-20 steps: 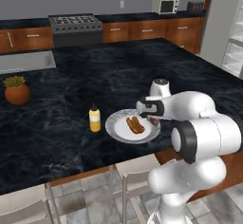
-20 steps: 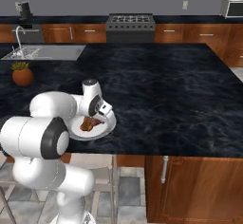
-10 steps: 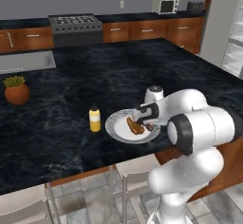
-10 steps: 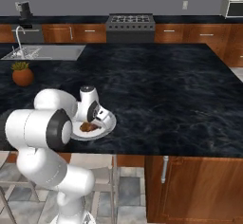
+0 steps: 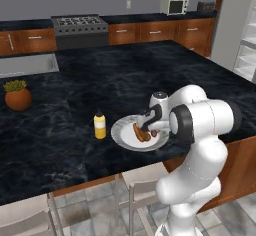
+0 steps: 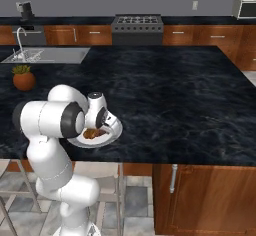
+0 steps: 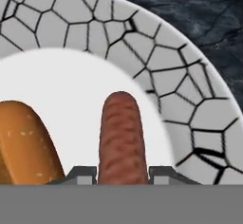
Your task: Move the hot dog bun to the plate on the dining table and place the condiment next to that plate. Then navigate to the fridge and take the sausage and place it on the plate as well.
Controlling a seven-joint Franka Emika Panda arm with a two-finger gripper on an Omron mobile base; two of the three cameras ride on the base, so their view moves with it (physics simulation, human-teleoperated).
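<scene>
The gripper [image 7: 122, 174] is clamped narrowly on the sausage [image 7: 121, 137]. It hangs low over the plate [image 7: 142, 61], beside the hot dog bun [image 7: 23, 142].

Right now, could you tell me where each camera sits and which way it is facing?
Left base view: behind the arm's left, looking down over the dining table; the arm rises lower right.
Right base view: behind its right, same table; the arm rises lower left.
Hand view: on the hand, looking along the gripper, shut on the sausage over the plate.
All share the plate, the sausage and the hot dog bun.
</scene>
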